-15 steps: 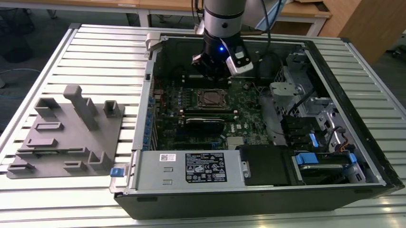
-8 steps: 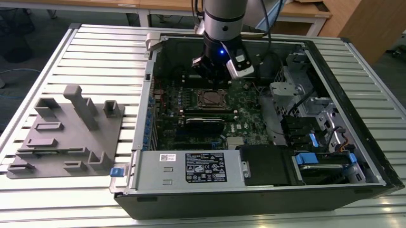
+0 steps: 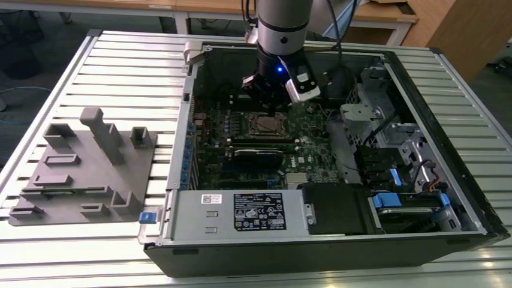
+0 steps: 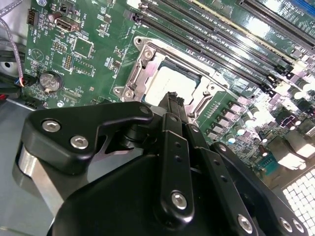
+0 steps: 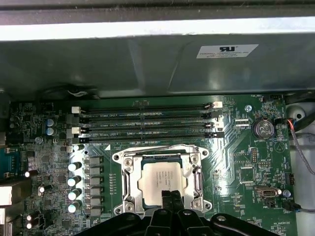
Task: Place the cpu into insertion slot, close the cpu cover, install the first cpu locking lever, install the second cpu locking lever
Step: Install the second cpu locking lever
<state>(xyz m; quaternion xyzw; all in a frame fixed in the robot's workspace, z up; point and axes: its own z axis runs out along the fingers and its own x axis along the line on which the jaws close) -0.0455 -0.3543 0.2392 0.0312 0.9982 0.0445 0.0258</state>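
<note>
The cpu (image 5: pixel 162 178) is seated in the insertion slot (image 5: pixel 129 183), w/ the cpu cover (image 5: pixel 197 164) lowered. The gripper (image 5: pixel 169 197) is held just above the cpu edge. Fingers are shut on nothing.

An open black computer case (image 3: pixel 336 252) is lying on a slatted metal desk (image 3: pixel 120 66), showing a green motherboard (image 3: pixel 216 150). A grey power supply (image 3: pixel 240 211) is sitting along the case's near edge, with blue drive clips (image 3: pixel 385 200) showing toward the exterior view's right. A grey plastic fixture (image 3: pixel 84 168) with upright posts is resting on the desk toward the exterior view's left. In the first wrist view, long black memory slots (image 5: pixel 147 123) are running across the board, and a round coin battery (image 5: pixel 263 129) is sitting near them.
</note>
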